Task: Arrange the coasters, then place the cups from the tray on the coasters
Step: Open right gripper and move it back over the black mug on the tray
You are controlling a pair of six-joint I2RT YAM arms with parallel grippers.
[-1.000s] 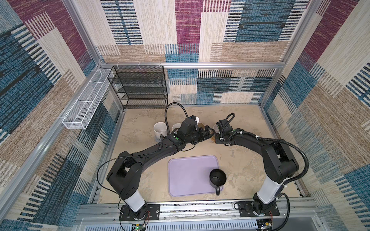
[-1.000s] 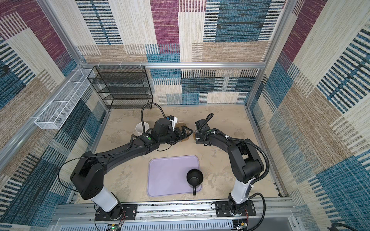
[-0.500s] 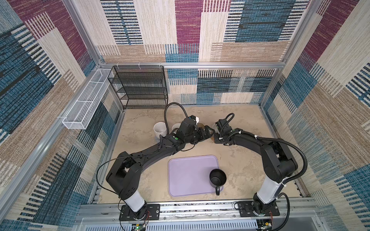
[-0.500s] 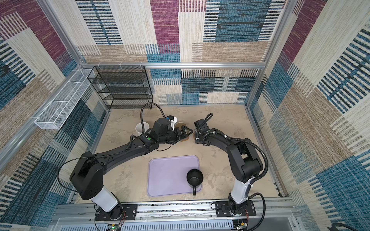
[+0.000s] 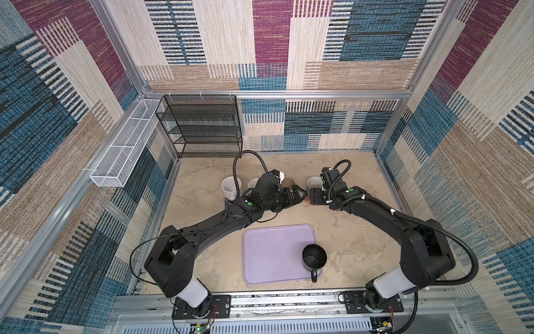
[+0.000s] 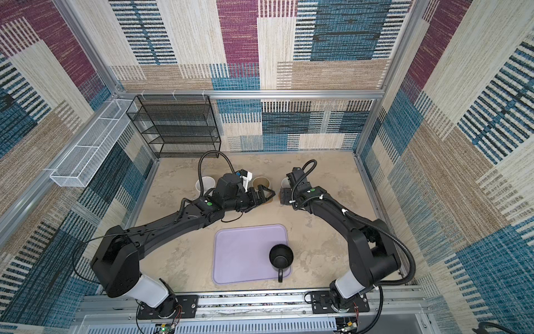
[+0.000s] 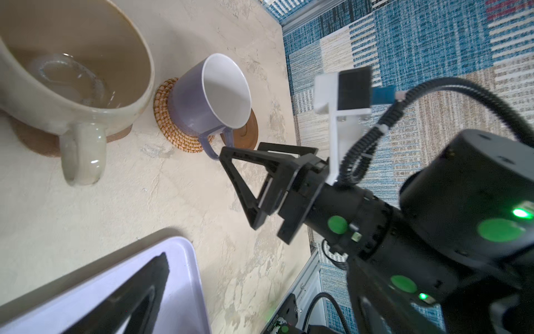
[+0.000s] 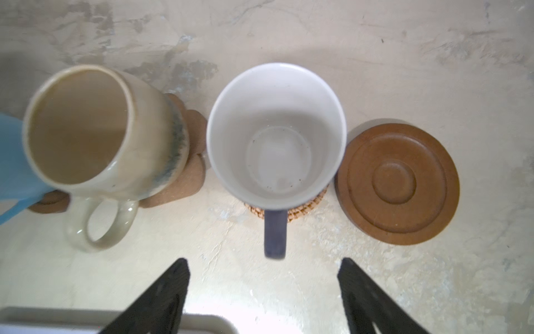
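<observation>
The lavender cup (image 8: 277, 130) stands on the rattan coaster (image 8: 306, 209), its handle pointing at my right gripper (image 8: 263, 271), which is open just short of it. Beside it, the beige cup (image 8: 95, 130) sits on the tan paw coaster (image 8: 193, 162). A brown disc coaster (image 8: 397, 180) lies bare on the cup's other side. My left gripper (image 5: 299, 196) is open and empty in front of the beige cup. The black cup (image 5: 314, 257) stands on the lavender tray (image 5: 271, 254). The speckled white cup (image 5: 229, 185) and the light blue cup (image 5: 253, 182) stand further left, partly hidden.
A black wire shelf (image 5: 202, 124) stands at the back left. A white wire basket (image 5: 124, 150) hangs on the left wall. Both arms reach over the table's middle towards the row of cups.
My right gripper has opened and let go of the lavender cup's handle. The left arm has barely moved.
</observation>
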